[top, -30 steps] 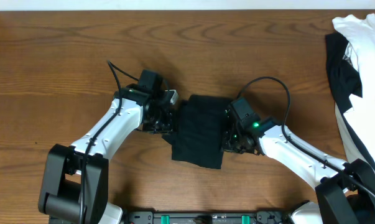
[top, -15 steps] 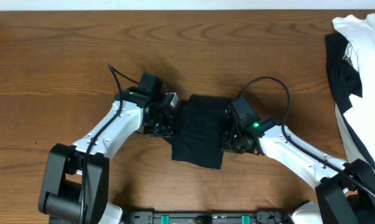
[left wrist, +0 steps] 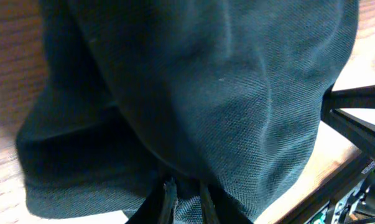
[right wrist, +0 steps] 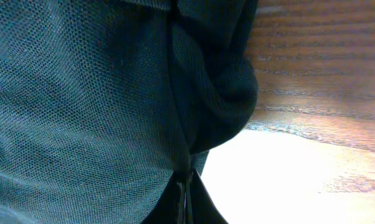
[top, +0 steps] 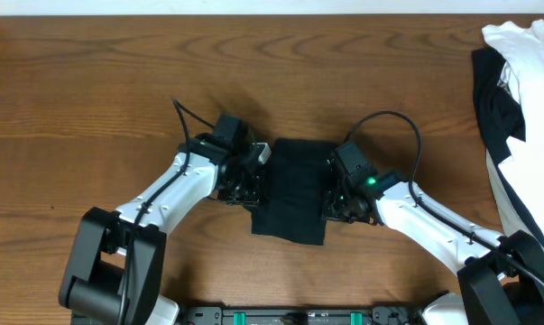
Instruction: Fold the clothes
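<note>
Counts: one folded black T-shirt [top: 294, 190]; one heap [top: 520, 108] of white and black clothes; two grippers.
Place: the black T-shirt lies mid-surface [top: 91, 90] between the grippers, and the heap sits at the right edge, well apart.
Hidden: the heap is cut off by the frame, so its garments cannot be counted.
Left gripper [top: 258, 181]: at the shirt's left edge, tips close together against the cloth; I cannot tell whether it is grasping.
Right gripper [top: 328, 199]: clenched on a fold at the shirt's right edge.
Textures: fine knit with soft rounded creases; wood-grain surface.
</note>
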